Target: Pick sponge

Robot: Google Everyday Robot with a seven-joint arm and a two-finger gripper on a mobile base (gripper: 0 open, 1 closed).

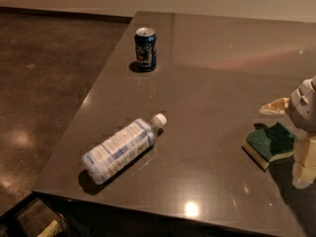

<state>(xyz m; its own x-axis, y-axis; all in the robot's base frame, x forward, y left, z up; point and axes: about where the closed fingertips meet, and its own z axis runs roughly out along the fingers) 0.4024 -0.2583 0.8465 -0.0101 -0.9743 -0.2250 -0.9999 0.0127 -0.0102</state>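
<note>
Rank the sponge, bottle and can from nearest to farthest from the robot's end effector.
The end effector is at the far right, open.
1. sponge: right beside it.
2. bottle: lying at the front left.
3. can: standing at the back left.

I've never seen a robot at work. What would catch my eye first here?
Probably the clear plastic water bottle with a white cap, lying on its side near the front left corner of the glossy dark table. Next comes the upright blue drink can near the table's far left edge. At the right edge, the robot's pale gripper straddles a flat green-topped yellow sponge, with one finger on either side.
</note>
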